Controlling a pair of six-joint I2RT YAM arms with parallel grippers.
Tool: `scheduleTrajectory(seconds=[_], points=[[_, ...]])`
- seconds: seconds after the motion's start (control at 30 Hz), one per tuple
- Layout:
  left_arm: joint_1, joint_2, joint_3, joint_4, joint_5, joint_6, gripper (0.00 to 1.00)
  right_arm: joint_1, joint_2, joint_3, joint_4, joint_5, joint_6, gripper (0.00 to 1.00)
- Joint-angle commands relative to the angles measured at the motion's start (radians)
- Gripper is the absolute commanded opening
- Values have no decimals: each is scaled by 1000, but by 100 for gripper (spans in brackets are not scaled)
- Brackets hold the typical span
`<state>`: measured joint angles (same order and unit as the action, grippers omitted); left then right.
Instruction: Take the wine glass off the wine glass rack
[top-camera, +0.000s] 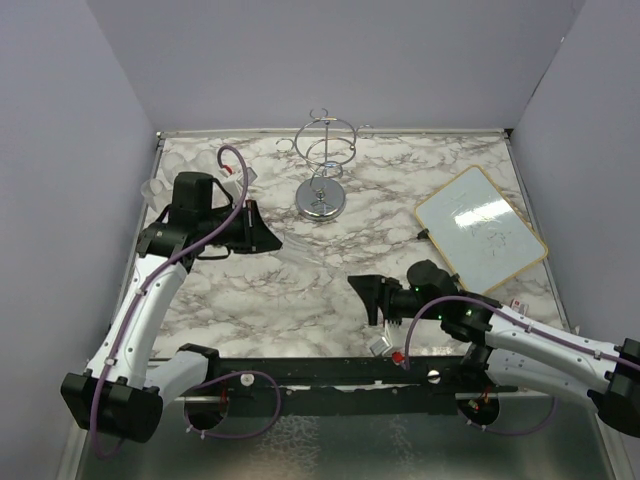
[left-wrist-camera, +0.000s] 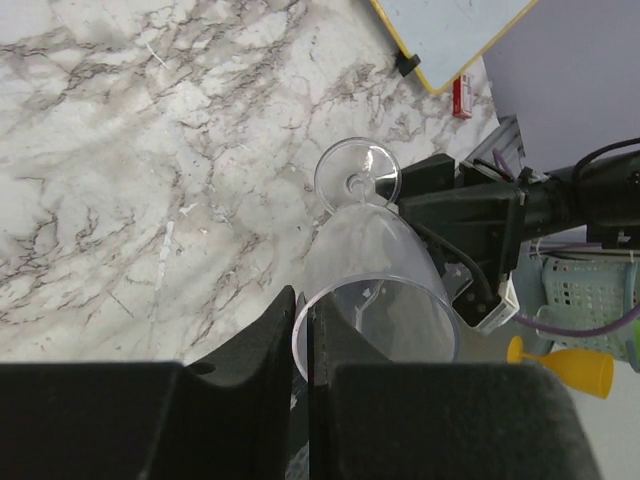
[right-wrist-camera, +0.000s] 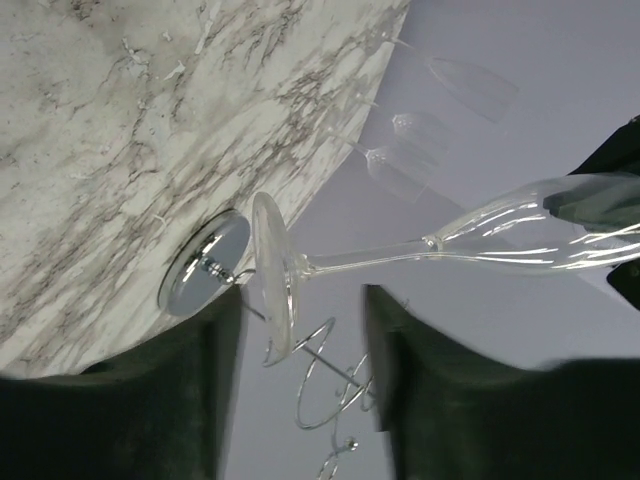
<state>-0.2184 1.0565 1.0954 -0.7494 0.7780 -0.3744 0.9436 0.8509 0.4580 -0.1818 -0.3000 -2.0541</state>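
Whiteboard (top-camera: 481, 224), seemingly yellow-framed, on marble table (top-camera: 250, 290)

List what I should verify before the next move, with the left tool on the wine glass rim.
1. Wine glass free of the wine glass rack: ok, no ring around its stem.
2. Left tool grip: ok, it pinches the bowl's rim.
3. Right tool open: ok, jaws stand apart on either side of the foot.
4. Right tool clear of the foot: cannot tell.
5. Glass upright: not ok, it lies sideways.
6. Table beside the glass: ok, bare marble there.
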Motion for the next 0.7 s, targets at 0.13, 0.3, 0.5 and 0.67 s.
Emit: scheduleTrajectory(seconds=[0.13, 0.3, 0.5, 0.67], points=[[-2, -32, 84, -66, -204, 4, 0, 7, 17, 43, -20, -24, -84, 100], [-3, -37, 121, -129, -389, 35, 0, 8, 77, 70, 28, -34, 153, 100], [-2, -26, 177, -184, -635, 75, 0, 7, 125, 107, 364, 24, 915, 100], [0, 22, 241, -212, -844, 100, 0, 7, 196, 77, 690, 321, 1390, 100]])
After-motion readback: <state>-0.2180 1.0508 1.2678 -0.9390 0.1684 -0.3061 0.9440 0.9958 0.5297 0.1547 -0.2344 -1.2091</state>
